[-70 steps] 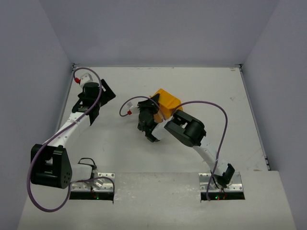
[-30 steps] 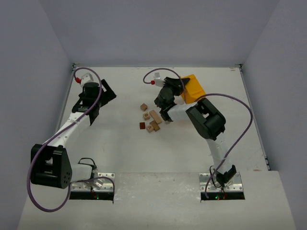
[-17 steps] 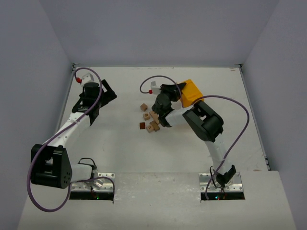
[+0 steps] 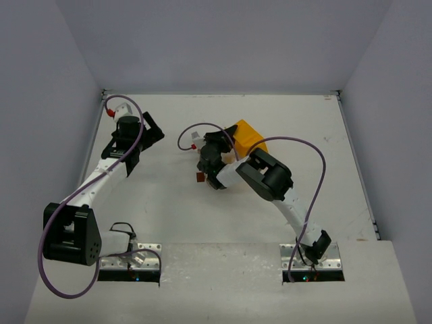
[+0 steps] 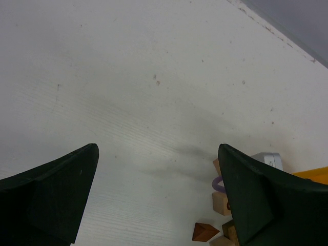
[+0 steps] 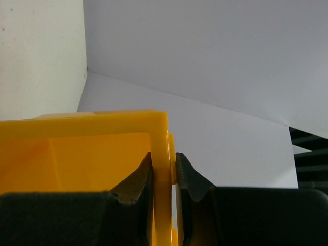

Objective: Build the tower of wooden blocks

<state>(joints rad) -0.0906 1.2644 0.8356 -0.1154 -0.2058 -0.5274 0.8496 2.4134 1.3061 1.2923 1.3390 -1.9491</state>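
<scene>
Jaws of the right gripper (image 6: pixel 164 166) clamp one wall of the yellow bin (image 6: pixel 77 154), a finger on each face. The left gripper (image 5: pixel 158 148) hangs spread wide above the table (image 5: pixel 128 77). The wood blocks (image 5: pixel 221 203), a reddish-brown block (image 5: pixel 205 231) among them, lie clustered just past one of its fingers, partly hidden under the right gripper.

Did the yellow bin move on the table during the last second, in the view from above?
Yes. The yellow bin has shifted left and nearer, away from the table's back edge.
</scene>
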